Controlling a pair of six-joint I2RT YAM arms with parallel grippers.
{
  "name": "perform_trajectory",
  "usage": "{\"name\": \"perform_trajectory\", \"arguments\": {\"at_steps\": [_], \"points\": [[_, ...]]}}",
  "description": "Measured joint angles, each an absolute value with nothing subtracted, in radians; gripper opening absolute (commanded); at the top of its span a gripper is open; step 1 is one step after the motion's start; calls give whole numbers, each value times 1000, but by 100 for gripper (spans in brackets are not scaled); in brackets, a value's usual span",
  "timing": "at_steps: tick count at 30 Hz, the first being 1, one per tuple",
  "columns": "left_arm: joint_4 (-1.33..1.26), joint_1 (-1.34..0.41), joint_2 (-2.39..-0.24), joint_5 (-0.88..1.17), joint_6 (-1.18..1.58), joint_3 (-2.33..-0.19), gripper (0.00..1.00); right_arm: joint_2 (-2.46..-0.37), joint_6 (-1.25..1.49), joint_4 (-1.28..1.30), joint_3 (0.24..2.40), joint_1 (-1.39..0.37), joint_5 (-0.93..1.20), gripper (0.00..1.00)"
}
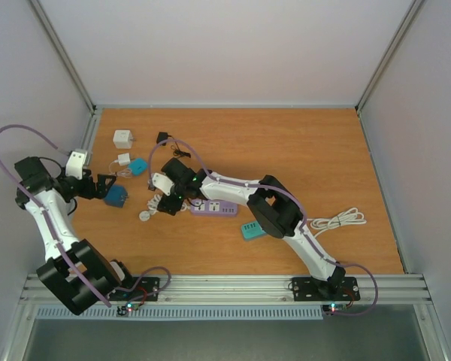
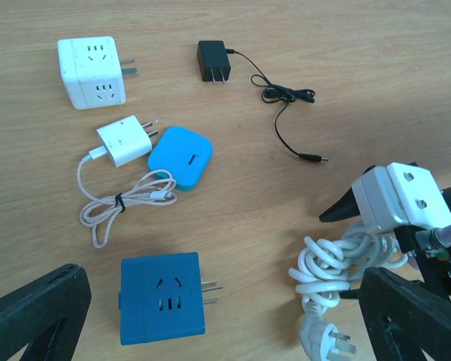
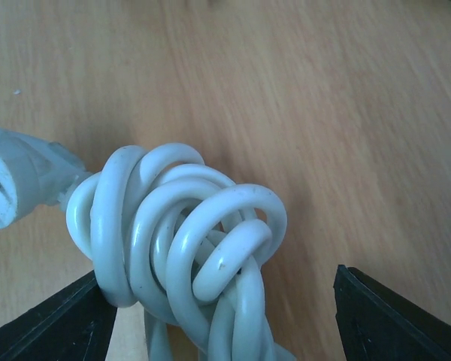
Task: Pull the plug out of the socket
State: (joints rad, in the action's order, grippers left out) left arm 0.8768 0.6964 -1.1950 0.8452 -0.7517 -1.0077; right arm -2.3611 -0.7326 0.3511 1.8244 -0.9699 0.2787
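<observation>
a: on the table (image 1: 301, 150), where was the plug?
b: plug (image 3: 15, 177) lay loose on its side, at the end of its cable (image 3: 184, 241), which was wound in a tight knot. strip (image 1: 213, 208) sat just beside it, mostly in plain view.
a: right claw?
b: right gripper (image 3: 222, 297) hung over the cable, jaws apart, knot between them. one finger was right at it, the other clear. nothing clamped.
a: left?
b: left gripper (image 2: 222, 282) gaped wide, empty, blue cube (image 2: 163, 298) well below its fingers, untouched.
a: anything plugged into the strip?
b: couldn't tell, arm hid part of it.
</observation>
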Motion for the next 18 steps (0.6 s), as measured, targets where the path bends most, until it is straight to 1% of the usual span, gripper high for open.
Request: {"name": "perform_trajectory", "arguments": {"at_steps": [9, 18], "points": [[848, 696, -1195, 842, -722, -995, 100, -2361, -686, 368, 1834, -908, 247, 73], [811, 697, -1214, 849, -703, -995, 100, -2361, -567, 395, 1838, -714, 264, 74]]}}
